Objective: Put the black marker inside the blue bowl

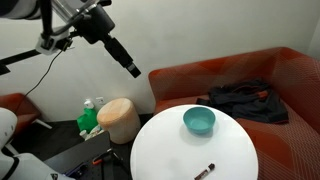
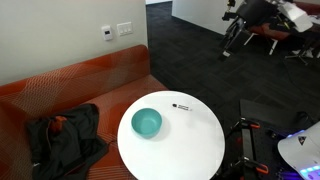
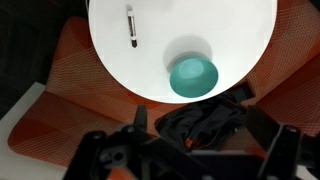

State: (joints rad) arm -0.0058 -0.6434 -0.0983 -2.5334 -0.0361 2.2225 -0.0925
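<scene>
White round table (image 1: 175, 150) against orange sofa (image 1: 200, 80), dark cloth heap (image 3: 205, 120) on the seat. Gripper (image 1: 131, 67) high up, well clear of the tabletop, nothing visibly held. Fingers spread wide open, as the wrist view shows. Black marker (image 3: 130, 25) flat on the table, well apart from the fingers, beyond the blue bowl (image 3: 193, 76). Bowl upright, empty, between fingers and marker, touching neither. Likely step: approach, no grasp yet. Next move calls for descent over the marker, jaws across its barrel, low pinch, lift, then carry over the bowl.
</scene>
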